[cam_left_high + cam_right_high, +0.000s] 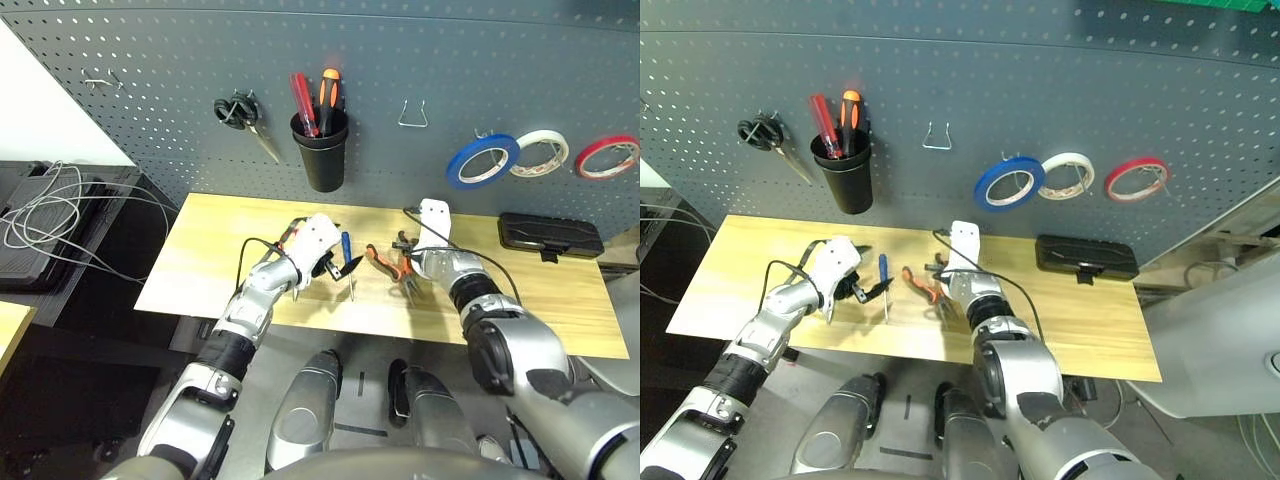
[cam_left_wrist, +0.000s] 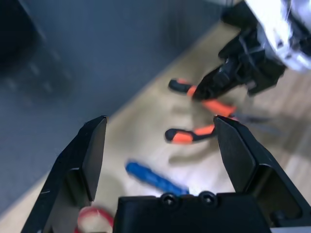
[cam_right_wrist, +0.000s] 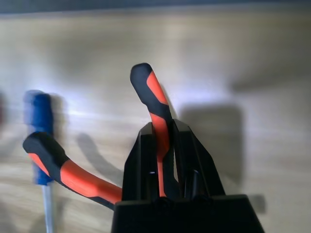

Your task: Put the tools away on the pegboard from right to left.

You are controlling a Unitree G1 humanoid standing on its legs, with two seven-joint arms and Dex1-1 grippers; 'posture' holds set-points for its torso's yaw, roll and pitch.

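The orange-and-black pliers [image 3: 153, 94] are held just above the wooden table in front of the pegboard [image 1: 150, 120]. My right gripper [image 3: 161, 128] is shut on one of their handles; the other handle [image 3: 73, 174] splays out to the side. The blue-handled screwdriver [image 1: 346, 248] rests on the table just left of the pliers. My left gripper [image 2: 160, 121] hovers open beside the screwdriver, holding nothing. A red handle loop of the scissors [image 2: 95, 217] peeks out under its fingers. The blue tape ring [image 1: 483, 160] hangs on a pegboard hook at the right.
On the pegboard hang black-handled scissors [image 1: 240, 112], a black cup of screwdrivers [image 1: 320, 145], an empty wire hook [image 1: 412, 115], a white tape ring [image 1: 540, 152] and a red one [image 1: 607, 155]. A black case [image 1: 550, 235] lies at the table's back right. Cables [image 1: 50, 210] sprawl off the left.
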